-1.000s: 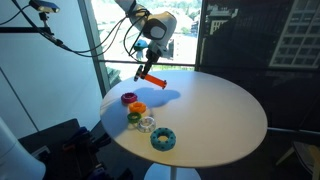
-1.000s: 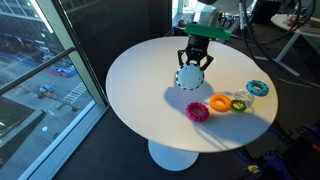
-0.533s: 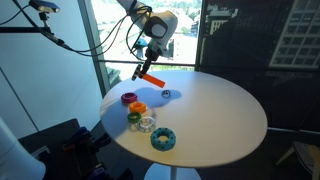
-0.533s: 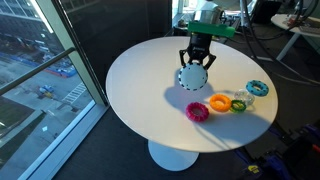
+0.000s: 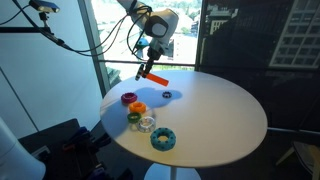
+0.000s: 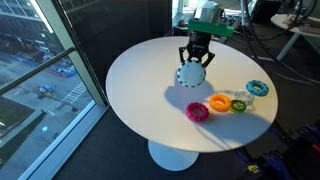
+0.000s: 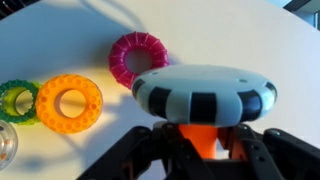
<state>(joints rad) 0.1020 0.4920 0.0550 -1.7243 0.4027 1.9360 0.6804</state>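
Note:
My gripper (image 7: 205, 140) is shut on the orange handle (image 7: 205, 136) of an object with a round black-and-white striped head (image 7: 204, 95). It holds the object above the white round table (image 6: 140, 80). The orange handle shows in an exterior view (image 5: 152, 79), and the striped head in an exterior view (image 6: 189, 75). Below and beside it lie a magenta ring (image 7: 140, 57), an orange ring (image 7: 69, 102) and a green ring (image 7: 17, 100). These rings show in both exterior views, magenta (image 5: 129, 98) (image 6: 198, 112) and orange (image 5: 137, 108) (image 6: 220, 103).
A clear ring (image 5: 147, 124) and a teal ring (image 5: 163, 139) (image 6: 258, 88) lie further along the row near the table edge. A large window with a drop to the street (image 6: 40, 70) borders the table. Cables and equipment (image 5: 60, 140) stand on the floor.
The gripper has risen slightly with the striped-head object still in it. The rings have not moved.

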